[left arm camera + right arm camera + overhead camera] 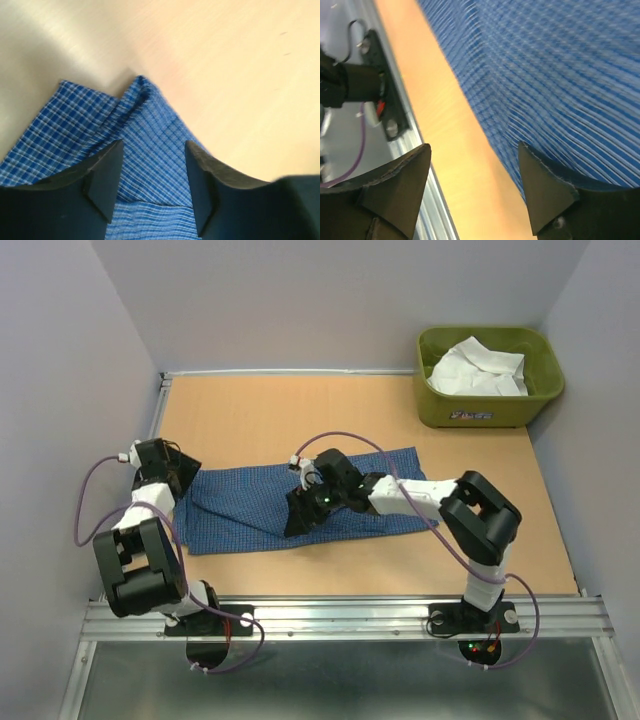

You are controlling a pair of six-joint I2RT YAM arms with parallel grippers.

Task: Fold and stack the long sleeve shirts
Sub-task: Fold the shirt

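The blue checked shirt (pixel 345 495) lies spread in a long band across the middle of the table. My left gripper (pixel 186 478) is at its left end. In the left wrist view it (pixel 152 150) is open, with a folded corner of the blue shirt (pixel 145 125) between and beyond the fingers. My right gripper (pixel 300 512) hangs over the shirt's near edge at the middle. In the right wrist view it (pixel 474 150) is open and empty, astride the blue shirt's edge (pixel 545 75) and bare table. The white shirt (pixel 478 370) lies crumpled in the tub.
The olive-green tub (pixel 490 410) stands at the back right corner. A metal rail (pixel 340 615) runs along the table's near edge and shows in the right wrist view (pixel 427 210). Grey walls close in the back and both sides.
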